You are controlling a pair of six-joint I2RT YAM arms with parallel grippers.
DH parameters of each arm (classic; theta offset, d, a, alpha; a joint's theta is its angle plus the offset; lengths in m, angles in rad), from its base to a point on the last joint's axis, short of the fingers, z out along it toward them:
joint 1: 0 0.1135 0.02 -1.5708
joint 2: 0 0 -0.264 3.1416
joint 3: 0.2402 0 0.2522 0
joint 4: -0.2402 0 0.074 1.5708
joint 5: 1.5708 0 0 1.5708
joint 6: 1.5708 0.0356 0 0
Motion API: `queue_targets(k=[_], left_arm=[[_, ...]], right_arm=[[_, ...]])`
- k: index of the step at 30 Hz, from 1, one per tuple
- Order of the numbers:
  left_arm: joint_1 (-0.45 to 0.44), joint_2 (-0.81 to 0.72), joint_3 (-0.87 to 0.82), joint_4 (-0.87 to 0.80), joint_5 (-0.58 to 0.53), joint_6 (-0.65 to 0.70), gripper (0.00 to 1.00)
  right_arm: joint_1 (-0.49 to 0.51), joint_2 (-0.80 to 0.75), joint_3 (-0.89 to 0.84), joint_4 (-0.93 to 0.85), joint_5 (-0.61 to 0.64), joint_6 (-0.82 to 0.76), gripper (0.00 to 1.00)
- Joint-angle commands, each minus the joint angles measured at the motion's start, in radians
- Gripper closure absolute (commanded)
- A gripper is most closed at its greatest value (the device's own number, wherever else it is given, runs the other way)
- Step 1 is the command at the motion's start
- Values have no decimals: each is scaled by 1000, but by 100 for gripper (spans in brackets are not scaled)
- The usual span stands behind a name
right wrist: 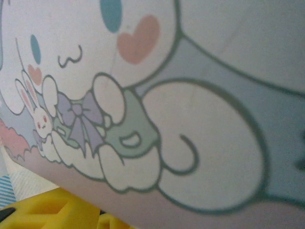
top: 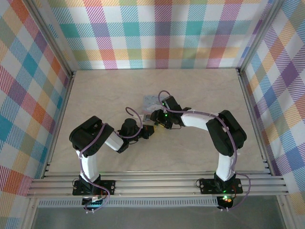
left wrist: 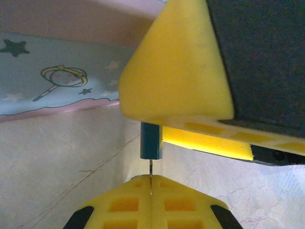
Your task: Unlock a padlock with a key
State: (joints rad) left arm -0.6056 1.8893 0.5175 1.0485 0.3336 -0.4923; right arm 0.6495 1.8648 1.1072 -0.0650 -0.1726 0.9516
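The left end effector (left wrist: pixel 150 190) is seen pressed together on the key (left wrist: pixel 150 169), a thin metal sliver standing straight out of its yellow fingertips. The key's far end is met by the underside of the padlock (left wrist: pixel 151 140), a small teal-blue body at 12 o'clock from those fingertips. The padlock is partly hidden by the right end effector (left wrist: pixel 155 123), whose yellow pads are still apart and block the view of its upper part, so only the lower end is shown. A cartoon-printed tin box (left wrist: pixel 57 81) is set on the desk (left wrist: pixel 57 162) at 10 o'clock from the padlock. In the top view both end effectors are found together near the desk's centre, with the tin box just beside them at 12 o'clock. In the right wrist view the box's print is seen close up.
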Motion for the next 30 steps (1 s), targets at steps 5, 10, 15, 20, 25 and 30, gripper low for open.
queue_targets(k=[5,10,15,20,25,30], left_arm=[[16,-35,21,-9,50,23,100],[25,-60,29,-43,62,31,100],[30,-80,39,-67,77,39,100],[30,-101,39,-95,83,43,100],[32,-133,32,-129,81,44,100],[36,-191,17,-173,62,43,85]], right_arm=[[10,45,29,-98,-1,-18,48],[11,42,29,-128,8,-35,58],[12,31,25,-136,12,-45,73],[12,16,23,-133,9,-55,91],[12,9,20,-119,-9,-44,100],[12,6,19,-120,-15,-27,100]])
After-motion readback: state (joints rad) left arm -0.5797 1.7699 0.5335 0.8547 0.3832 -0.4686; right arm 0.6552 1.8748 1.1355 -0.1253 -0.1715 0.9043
